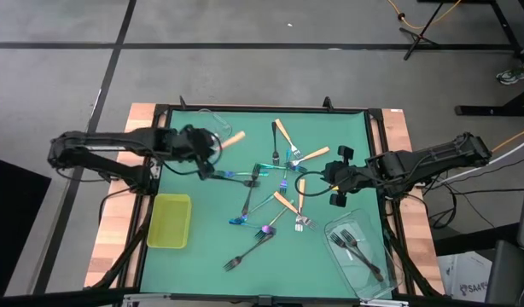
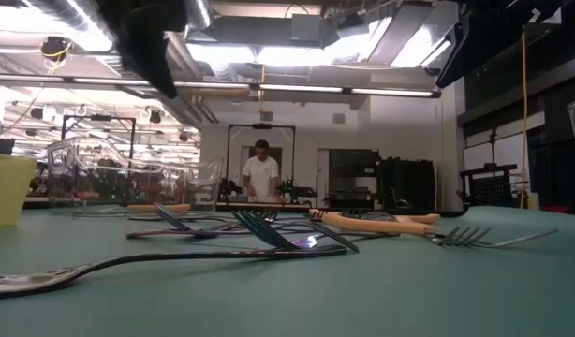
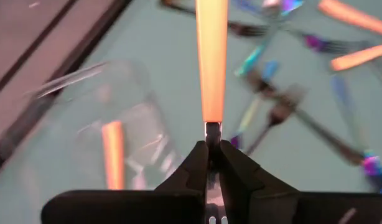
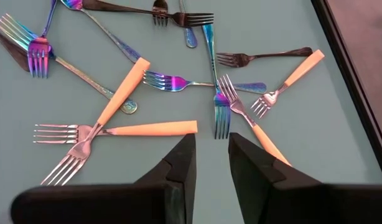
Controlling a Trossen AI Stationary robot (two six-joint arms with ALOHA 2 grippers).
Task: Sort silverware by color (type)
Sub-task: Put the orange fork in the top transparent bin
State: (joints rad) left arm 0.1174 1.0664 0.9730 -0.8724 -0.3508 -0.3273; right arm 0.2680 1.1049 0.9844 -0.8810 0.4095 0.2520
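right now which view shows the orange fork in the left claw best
The left wrist view: the left claw is shut on the orange-handled fork, handle pointing away. The high view shows it small, beside the clear tub. The low view and the right wrist view don't clearly show it.

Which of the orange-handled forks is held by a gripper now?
The orange-handled fork at the clear tub: the left gripper pinches its metal end; the others lie free.
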